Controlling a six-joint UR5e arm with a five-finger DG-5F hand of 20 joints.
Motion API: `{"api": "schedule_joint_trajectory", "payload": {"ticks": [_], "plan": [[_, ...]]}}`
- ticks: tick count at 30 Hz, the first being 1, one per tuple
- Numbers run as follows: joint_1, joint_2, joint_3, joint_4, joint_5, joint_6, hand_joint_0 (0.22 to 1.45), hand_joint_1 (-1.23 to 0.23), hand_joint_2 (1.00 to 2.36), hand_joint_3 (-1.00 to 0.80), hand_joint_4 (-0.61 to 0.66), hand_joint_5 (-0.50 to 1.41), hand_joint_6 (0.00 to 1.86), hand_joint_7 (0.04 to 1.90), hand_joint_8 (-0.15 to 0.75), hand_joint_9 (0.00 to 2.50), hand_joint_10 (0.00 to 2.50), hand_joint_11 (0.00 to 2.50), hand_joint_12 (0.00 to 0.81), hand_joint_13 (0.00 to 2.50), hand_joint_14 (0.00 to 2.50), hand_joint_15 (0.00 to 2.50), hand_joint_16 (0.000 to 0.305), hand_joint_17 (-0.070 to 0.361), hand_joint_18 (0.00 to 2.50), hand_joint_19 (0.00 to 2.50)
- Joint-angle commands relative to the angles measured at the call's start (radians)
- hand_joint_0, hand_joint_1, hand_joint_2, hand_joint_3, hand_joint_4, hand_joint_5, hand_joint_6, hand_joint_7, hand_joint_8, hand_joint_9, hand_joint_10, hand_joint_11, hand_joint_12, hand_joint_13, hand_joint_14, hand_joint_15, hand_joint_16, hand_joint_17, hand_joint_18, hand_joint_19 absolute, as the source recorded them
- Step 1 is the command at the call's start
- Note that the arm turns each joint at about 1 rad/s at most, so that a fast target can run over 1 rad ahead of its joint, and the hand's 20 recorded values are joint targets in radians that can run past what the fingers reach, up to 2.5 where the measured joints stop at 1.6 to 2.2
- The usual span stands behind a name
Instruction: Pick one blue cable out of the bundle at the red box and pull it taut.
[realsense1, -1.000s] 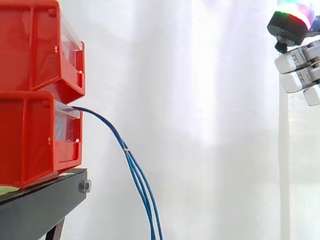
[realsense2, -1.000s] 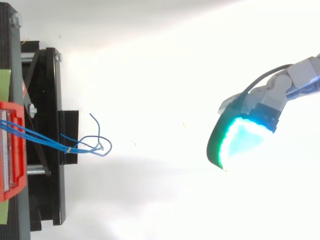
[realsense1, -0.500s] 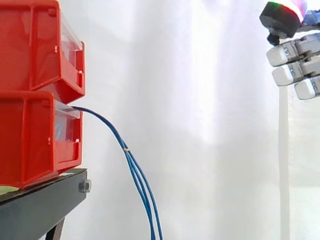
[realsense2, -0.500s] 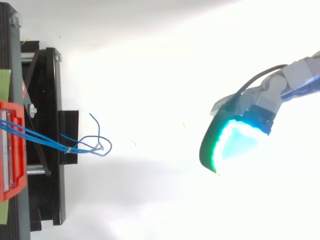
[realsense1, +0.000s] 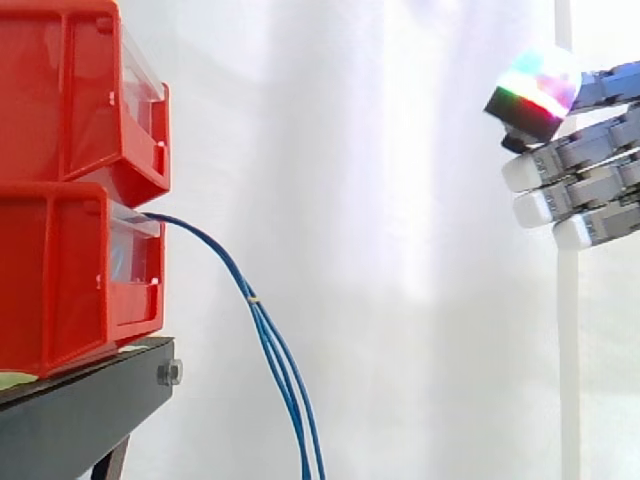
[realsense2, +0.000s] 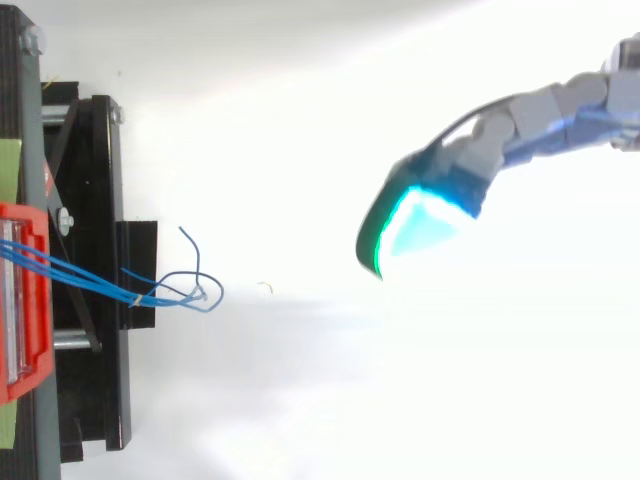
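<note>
So: hand (realsense1: 585, 185) is released, fingers straight, holding nothing, well right of the blue cables (realsense1: 268, 345) drooping from the lower red box (realsense1: 60, 280). Go in below the tie (realsense1: 252, 298), where the strands spread. Pinch one only, then pull right.

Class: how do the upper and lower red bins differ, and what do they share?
The upper bin rests on the lower bin, which stands on the black stand. The blue cables come out of the lower bin's front and hang down; none leave the upper bin. Both are red and alike in shape.
</note>
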Motion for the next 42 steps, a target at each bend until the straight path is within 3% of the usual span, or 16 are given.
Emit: {"api": "schedule_joint_trajectory", "payload": {"ticks": [1, 3, 16, 20, 23, 37, 42], "plan": [[0.003, 0.0, 0.0, 0.001, 0.141, -0.043, 0.47, -0.61, 1.0, -0.5, 0.28, -0.19, 0.5, 0.7, 0.291, 0.37, 0.0, 0.06, 0.353, 0.29, 0.01, 0.12, 0.059, 0.133, 0.18, 0.19], [0.004, 0.0, 0.0, 0.004, 0.153, -0.046, 0.47, -0.61, 1.0, -0.5, 0.28, -0.19, 0.5, 0.7, 0.29, 0.37, 0.0, 0.06, 0.352, 0.29, 0.01, 0.12, 0.059, 0.133, 0.18, 0.19], [0.018, -0.002, 0.0, 0.03, 0.144, -0.048, 0.48, -0.61, 1.0, -0.5, 0.29, -0.19, 0.5, 0.7, 0.293, 0.41, 0.0, 0.08, 0.349, 0.3, 0.0, 0.12, 0.058, 0.131, 0.19, 0.19], [0.016, -0.04, 0.0, 0.04, 0.127, -0.028, 0.48, -0.61, 1.0, -0.5, 0.29, -0.19, 0.5, 0.71, 0.292, 0.41, 0.0, 0.08, 0.35, 0.3, 0.0, 0.13, 0.058, 0.131, 0.2, 0.19], [0.018, -0.077, 0.002, 0.087, 0.104, 0.006, 0.48, -0.61, 1.0, -0.5, 0.29, -0.19, 0.5, 0.7, 0.292, 0.41, 0.0, 0.08, 0.349, 0.3, 0.0, 0.13, 0.058, 0.131, 0.2, 0.19], [0.001, -0.158, 0.0, 0.199, 0.102, 0.032, 0.48, -0.61, 1.0, -0.5, 0.29, -0.19, 0.5, 0.7, 0.294, 0.43, 0.0, 0.09, 0.35, 0.31, 0.0, 0.14, 0.057, 0.129, 0.22, 0.21], [-0.008, -0.234, 0.005, 0.277, 0.102, 0.057, 0.48, -0.6, 1.0, -0.5, 0.3, -0.19, 0.5, 0.7, 0.296, 0.44, 0.0, 0.1, 0.349, 0.32, 0.0, 0.13, 0.057, 0.129, 0.22, 0.21]]}}
